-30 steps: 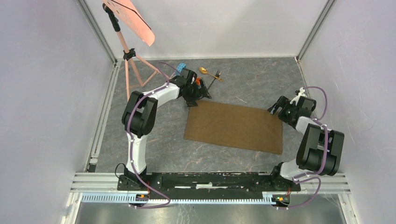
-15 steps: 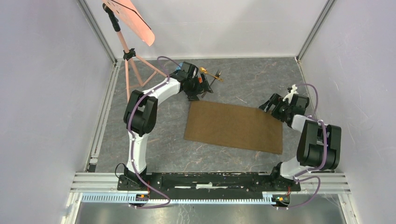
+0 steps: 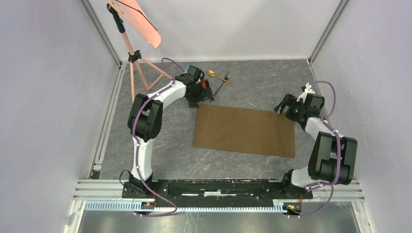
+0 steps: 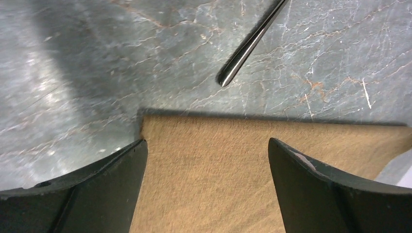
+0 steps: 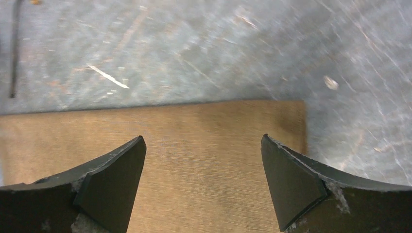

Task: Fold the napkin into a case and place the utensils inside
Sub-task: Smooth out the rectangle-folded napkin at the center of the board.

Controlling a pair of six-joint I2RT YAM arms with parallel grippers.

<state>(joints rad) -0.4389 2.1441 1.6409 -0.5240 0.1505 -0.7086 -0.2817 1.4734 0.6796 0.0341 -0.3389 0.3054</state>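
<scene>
1. On the grey marbled table (image 3: 160,145), the brown napkin (image 3: 243,131) lies flat and unfolded, so I'd say the folding step is only being set up.
2. At the napkin's far-left corner, the left gripper (image 4: 206,145) hovers with its jaws spread wide and nothing in them. One finger sits just outside the napkin's left edge and the other is over the cloth.
3. At the napkin's far-right corner, the right gripper (image 5: 202,141) is the same deal: wide open and empty. Both fingers are over the cloth, just short of the far edge.
4. The dark fork (image 3: 222,86) lies just beyond the napkin's far edge near the left corner. Its handle tip points at the cloth without touching it.
5. The gold spoon (image 3: 212,74) is further out past the napkin. Its handle reaches the fork's head, but I can't tell if they touch.
6. My two cents:
   - Drop both grippers together and pinch only the far hem.
   - Lift both corners evenly so the cloth doesn't skew, then carry it toward the near edge.
   - Keep the left fingers clear of that fork handle, since it could easily get nudged.
</scene>
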